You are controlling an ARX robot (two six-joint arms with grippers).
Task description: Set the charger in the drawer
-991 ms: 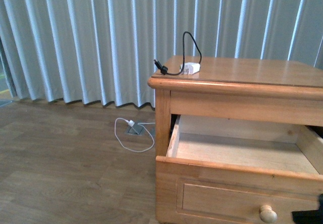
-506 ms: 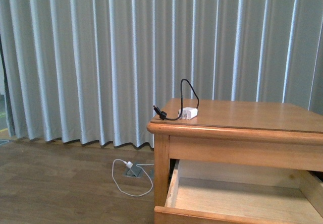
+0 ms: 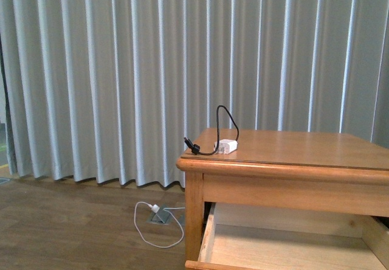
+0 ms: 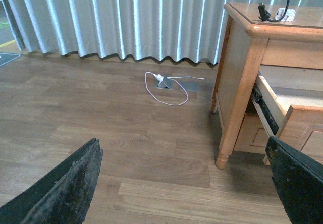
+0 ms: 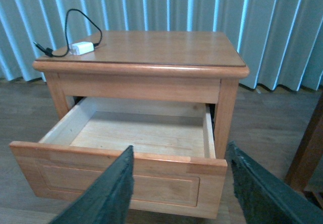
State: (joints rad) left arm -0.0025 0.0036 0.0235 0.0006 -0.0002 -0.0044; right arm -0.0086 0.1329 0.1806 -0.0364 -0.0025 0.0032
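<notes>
The charger (image 3: 225,145) lies near a corner of the tabletop (image 3: 304,151), its black cable arching up and back down to a plug that seems to rest right at the edge, though the front view is too small to be sure. Below it the drawer (image 5: 121,181) stands pulled well out, its bare wooden bottom showing. The left pincer (image 4: 181,142) and the right pincer (image 5: 180,149) both hang with fingers spread wide, gripping nothing.

Left gripper (image 4: 181,142) — jaws spread wide, empty. Right gripper (image 5: 180,148) — jaws apart, empty. Fingers (image 4: 65,188) on both dark, rough-surfaced.
</notes>
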